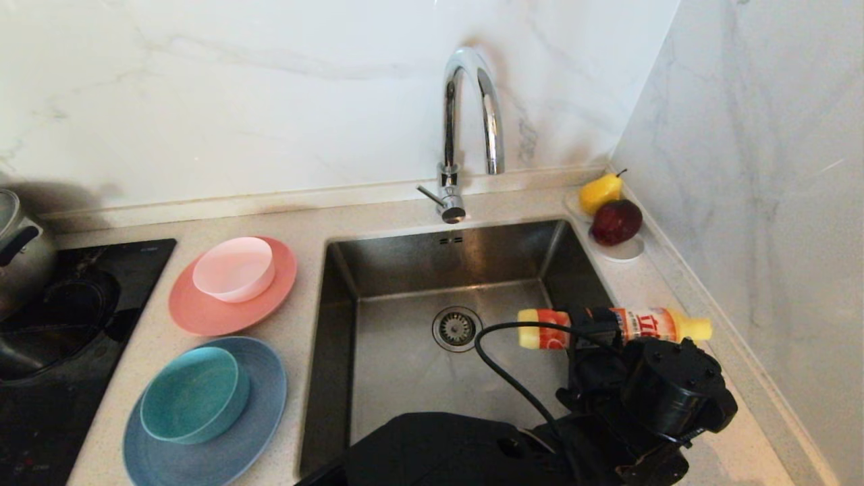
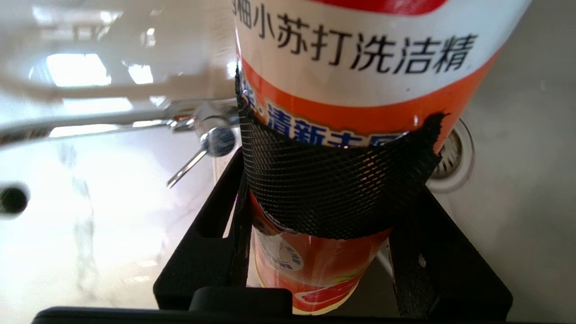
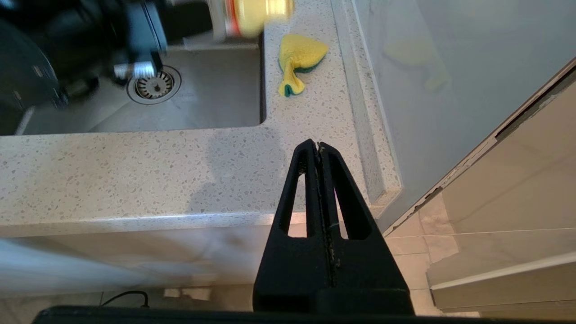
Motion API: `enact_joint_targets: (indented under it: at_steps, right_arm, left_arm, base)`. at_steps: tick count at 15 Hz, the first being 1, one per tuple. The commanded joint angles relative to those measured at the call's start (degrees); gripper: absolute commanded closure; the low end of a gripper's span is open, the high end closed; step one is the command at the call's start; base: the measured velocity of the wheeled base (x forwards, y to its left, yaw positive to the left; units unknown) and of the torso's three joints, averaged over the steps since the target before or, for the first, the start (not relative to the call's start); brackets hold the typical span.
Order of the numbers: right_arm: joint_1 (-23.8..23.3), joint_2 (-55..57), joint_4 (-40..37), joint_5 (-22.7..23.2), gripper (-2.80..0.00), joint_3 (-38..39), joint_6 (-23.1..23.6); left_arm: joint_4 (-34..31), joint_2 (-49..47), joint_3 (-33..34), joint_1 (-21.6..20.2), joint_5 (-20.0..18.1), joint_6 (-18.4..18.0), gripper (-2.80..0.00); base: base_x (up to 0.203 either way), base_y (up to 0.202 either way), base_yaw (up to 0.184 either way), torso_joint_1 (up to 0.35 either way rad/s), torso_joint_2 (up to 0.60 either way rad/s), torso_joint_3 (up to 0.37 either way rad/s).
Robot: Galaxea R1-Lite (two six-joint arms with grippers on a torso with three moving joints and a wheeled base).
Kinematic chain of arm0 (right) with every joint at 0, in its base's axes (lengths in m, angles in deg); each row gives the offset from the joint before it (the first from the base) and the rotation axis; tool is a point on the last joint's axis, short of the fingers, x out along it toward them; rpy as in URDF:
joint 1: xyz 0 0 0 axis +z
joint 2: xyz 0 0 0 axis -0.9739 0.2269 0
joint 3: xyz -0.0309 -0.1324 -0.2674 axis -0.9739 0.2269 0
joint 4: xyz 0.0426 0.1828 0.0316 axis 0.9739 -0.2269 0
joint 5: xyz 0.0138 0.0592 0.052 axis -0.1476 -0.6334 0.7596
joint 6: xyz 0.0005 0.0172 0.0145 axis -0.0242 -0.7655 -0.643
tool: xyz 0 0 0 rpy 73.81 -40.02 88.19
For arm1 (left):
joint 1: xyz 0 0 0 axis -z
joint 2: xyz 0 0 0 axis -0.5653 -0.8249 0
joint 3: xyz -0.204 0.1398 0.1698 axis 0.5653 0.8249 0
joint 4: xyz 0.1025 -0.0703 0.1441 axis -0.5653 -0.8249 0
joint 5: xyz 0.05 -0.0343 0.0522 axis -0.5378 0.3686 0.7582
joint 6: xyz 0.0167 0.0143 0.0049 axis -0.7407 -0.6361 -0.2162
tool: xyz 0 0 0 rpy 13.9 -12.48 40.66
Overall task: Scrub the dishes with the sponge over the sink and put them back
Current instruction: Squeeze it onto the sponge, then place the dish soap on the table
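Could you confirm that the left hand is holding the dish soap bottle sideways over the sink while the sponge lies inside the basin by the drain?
Not quite: the sponge lies on the counter beside the sink, not in the basin, as the right wrist view shows. The rest holds: the left hand grips the dish soap bottle sideways over the sink.

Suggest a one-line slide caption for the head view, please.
Left gripper holds a detergent bottle sideways over the sink; dishes wait stacked alongside.
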Motion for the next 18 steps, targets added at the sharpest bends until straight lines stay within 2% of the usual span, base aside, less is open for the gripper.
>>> enact_joint_targets:
  at_steps: [1,3,6,8,12,15,18]
  right_arm:
    - [0.0,-0.1,0.0,0.0,0.00,0.0,0.0]
    - [0.0,-0.1,0.0,0.0,0.00,0.0,0.0]
    - [0.0,-0.1,0.0,0.0,0.00,0.0,0.0]
    - [0.0,-0.1,0.0,0.0,0.00,0.0,0.0]
    - [0.0,-0.1,0.0,0.1,0.00,0.0,0.0]
    - [0.0,-0.1,0.0,0.0,0.00,0.0,0.0]
    - [0.0,-0.1,0.0,0.1,0.00,0.0,0.0]
  left_arm:
    - [1.3,2.1,0.0,0.0,0.2,1.0,0.00]
    - [1.5,4.5,0.0,0.0,-1.0,5.9,0.00]
    - [1.4,9.1,0.0,0.0,-5.3,13.2,0.00]
    - [1.0,12.5,0.0,0.1,-9.5,18.0,0.00]
    - [1.0,17.6,0.0,0.2,-15.0,23.8,0.00]
    - [0.6,20.1,0.0,0.3,-17.3,29.5,0.00]
    - [0.5,22.7,-0.1,0.2,-19.8,32.0,0.00]
  base:
    - [0.000,0.000,0.000,0.000,0.00,0.000]
    - [0.000,0.000,0.000,0.000,0.00,0.000]
    - [0.000,0.000,0.000,0.000,0.00,0.000]
    - [0.000,0.000,0.000,0.000,0.00,0.000]
    - [0.000,0.000,0.000,0.000,0.00,0.000]
    - [0.000,0.000,0.000,0.000,0.00,0.000]
    - [0.000,0.000,0.000,0.000,0.00,0.000]
